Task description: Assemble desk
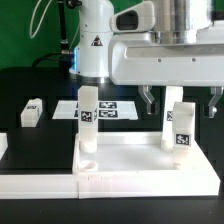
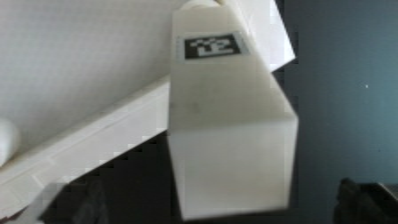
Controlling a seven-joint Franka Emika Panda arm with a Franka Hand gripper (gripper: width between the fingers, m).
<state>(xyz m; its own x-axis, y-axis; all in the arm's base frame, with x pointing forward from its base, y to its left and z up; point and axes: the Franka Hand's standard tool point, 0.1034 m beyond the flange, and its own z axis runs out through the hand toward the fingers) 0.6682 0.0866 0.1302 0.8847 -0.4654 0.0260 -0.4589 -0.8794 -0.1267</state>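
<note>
The white desk top (image 1: 140, 165) lies flat near the front, its rim raised. Three white tagged legs stand upright on it, one toward the exterior view's left (image 1: 88, 118) and two toward its right (image 1: 180, 126). My gripper (image 1: 180, 108) is open and straddles one of the right legs, with a finger (image 1: 148, 102) clear of it on each side. In the wrist view this leg (image 2: 222, 130) fills the middle, tag at its far end, standing on the desk top (image 2: 71, 70). The gripper (image 2: 222, 205) shows as dark fingers (image 2: 365, 203) apart from the leg's sides.
A loose white leg (image 1: 32, 112) lies on the black table at the exterior view's left. The marker board (image 1: 112, 108) lies behind the desk top. A low white strip (image 1: 35, 180) borders the desk top's left. The robot base (image 1: 95, 45) stands at the back.
</note>
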